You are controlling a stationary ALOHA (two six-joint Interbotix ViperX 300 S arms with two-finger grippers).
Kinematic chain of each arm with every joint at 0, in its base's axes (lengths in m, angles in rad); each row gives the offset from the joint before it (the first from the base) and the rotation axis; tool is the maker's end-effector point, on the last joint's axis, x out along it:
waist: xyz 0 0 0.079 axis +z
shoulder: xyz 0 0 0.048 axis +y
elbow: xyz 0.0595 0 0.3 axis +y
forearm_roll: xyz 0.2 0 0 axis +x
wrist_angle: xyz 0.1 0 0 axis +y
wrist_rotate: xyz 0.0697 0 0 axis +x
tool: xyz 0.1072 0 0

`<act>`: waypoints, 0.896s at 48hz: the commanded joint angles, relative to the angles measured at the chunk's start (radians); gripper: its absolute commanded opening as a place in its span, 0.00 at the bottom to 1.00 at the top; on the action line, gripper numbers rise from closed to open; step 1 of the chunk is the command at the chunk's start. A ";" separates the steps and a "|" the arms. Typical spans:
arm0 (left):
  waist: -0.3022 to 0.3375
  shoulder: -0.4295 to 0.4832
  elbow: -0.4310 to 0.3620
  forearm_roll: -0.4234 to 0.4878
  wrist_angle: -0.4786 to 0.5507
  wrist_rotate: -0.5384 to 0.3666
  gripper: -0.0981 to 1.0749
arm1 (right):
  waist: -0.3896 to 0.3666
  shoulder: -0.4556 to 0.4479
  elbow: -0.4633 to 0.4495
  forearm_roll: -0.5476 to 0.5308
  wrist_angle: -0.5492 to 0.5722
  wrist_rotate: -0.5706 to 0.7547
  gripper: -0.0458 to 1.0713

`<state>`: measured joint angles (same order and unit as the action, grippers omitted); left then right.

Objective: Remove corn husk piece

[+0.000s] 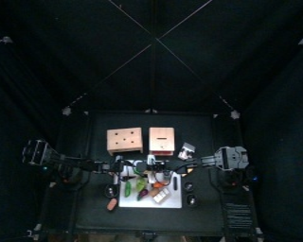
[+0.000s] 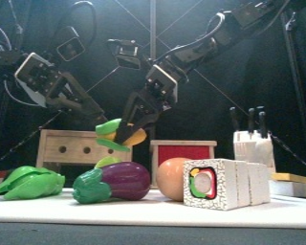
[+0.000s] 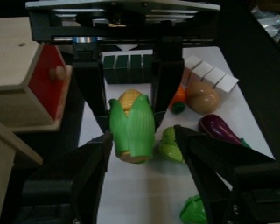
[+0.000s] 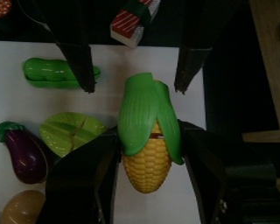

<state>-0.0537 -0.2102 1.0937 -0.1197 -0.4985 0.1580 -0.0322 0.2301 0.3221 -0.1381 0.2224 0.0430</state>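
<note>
One ear of corn (image 4: 150, 140) (green husk (image 4: 147, 107) half peeled) hangs above the white tabletop (image 2: 156, 212), clenched in the right end effector (image 4: 149, 171), while the left end effector (image 3: 149, 175) waits spread wide just beside it

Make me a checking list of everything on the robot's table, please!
Surface: white mat on the black table.
Job's things: toy corn in green husk, held up by right gripper.
Clutter: eggplant, green pepper, sushi block, knife block, wooden box.
Grippers: right shut on corn; left gripper open, facing it.
Cables: on both arms.
Surroundings: black curtains.
</note>
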 commanded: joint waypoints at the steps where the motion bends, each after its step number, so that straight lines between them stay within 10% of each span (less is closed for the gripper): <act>1: -0.002 0.006 -0.029 -0.035 -0.005 0.038 0.87 | -0.006 -0.040 -0.028 0.000 -0.005 0.000 0.64; 43: -0.044 0.049 -0.057 -0.135 -0.005 0.179 0.84 | -0.018 -0.038 -0.038 0.025 -0.008 0.002 0.64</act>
<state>-0.0966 -0.1611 1.0600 -0.2470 -0.4985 0.3283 -0.0399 0.2301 0.3129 -0.1166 0.2224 0.0430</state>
